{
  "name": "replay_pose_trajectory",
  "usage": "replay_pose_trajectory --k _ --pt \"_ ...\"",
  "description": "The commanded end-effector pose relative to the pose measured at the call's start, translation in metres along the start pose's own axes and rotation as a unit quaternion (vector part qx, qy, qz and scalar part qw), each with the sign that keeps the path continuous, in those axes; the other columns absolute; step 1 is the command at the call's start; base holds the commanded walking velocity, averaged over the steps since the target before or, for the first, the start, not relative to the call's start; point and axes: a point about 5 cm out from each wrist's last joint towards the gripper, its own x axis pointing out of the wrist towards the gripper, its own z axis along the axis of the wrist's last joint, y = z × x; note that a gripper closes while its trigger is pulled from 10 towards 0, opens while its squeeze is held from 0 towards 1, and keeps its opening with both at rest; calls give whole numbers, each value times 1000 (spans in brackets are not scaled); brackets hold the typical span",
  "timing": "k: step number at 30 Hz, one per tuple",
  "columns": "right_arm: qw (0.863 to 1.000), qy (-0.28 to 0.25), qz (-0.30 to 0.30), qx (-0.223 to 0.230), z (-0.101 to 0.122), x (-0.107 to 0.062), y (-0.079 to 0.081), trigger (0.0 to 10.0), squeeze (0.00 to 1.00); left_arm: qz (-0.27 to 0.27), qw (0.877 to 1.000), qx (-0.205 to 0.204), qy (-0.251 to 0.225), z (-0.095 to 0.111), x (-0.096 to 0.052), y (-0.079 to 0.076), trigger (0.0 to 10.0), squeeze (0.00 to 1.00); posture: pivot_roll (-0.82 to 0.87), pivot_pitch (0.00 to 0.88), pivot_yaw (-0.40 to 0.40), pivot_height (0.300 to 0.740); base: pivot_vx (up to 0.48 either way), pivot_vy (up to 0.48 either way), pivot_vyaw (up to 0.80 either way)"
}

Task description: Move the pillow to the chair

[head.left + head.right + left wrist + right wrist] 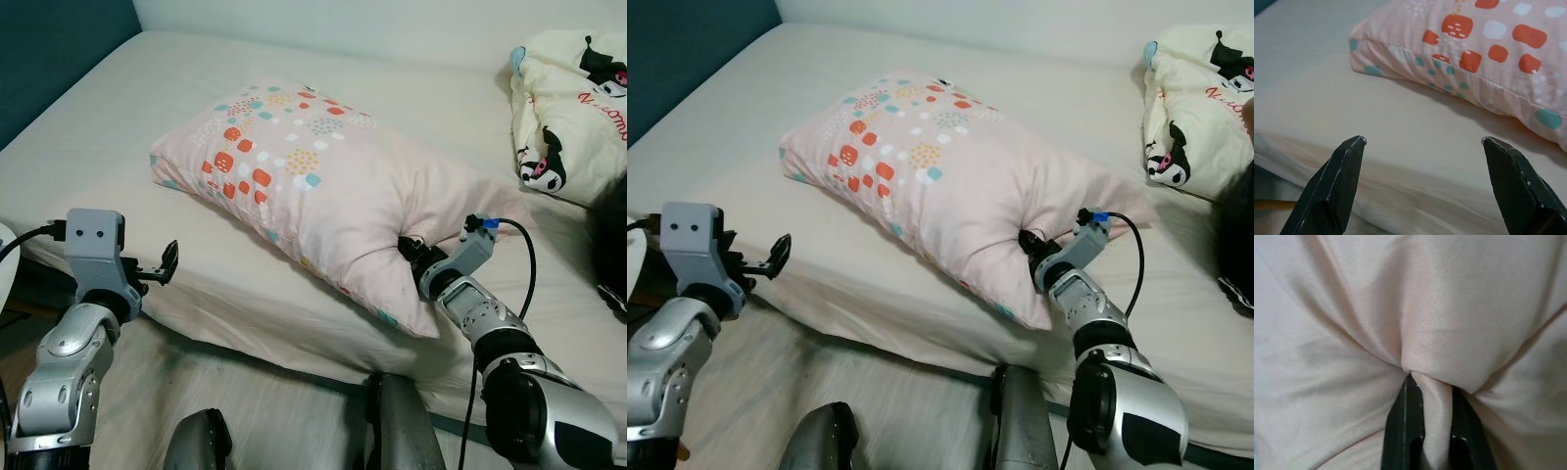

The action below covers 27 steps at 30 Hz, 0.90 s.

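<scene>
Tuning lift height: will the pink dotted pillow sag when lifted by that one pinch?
Likely yes. The pink dotted fabric pillow puckers deeply where the right end effector pinches a fold, so it looks soft. Its far end will probably droop. The open left end effector could support it.

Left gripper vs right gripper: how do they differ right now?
The left gripper is open and holds nothing; the right gripper is shut on a pinched fold of the pink pillow. The left gripper hovers over the bed edge, short of the pillow's near corner; the right gripper is pressed into the pillow's side. Both have two black fingers.
</scene>
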Motion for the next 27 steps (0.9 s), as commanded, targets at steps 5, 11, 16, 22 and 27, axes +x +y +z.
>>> replay_pose_trajectory --k 5,11,16,22,27 --pt "998 20 2 -60 -8 -8 -8 0 0 -14 999 -26 11 -11 3 -17 10000 0 22 187 15 465 0 0 0" --pt "991 -12 32 -129 7 -15 4 0 0 -31 998 -47 5 -10 7 -32 10000 0 -13 149 9 465 0 0 0" --pt "984 -76 102 -128 38 -23 34 0 0 -39 997 -62 -4 -7 13 -43 10000 0 -32 112 1 470 0 0 0" --pt "973 -114 158 -125 59 -29 57 0 0 -34 997 -71 -10 -6 21 -50 10000 0 -46 55 -20 484 0 0 0" --pt "968 -144 172 -114 73 -34 69 0 0 -13 997 -73 -7 -8 25 -47 10000 0 -50 17 -28 498 -263 0 0"
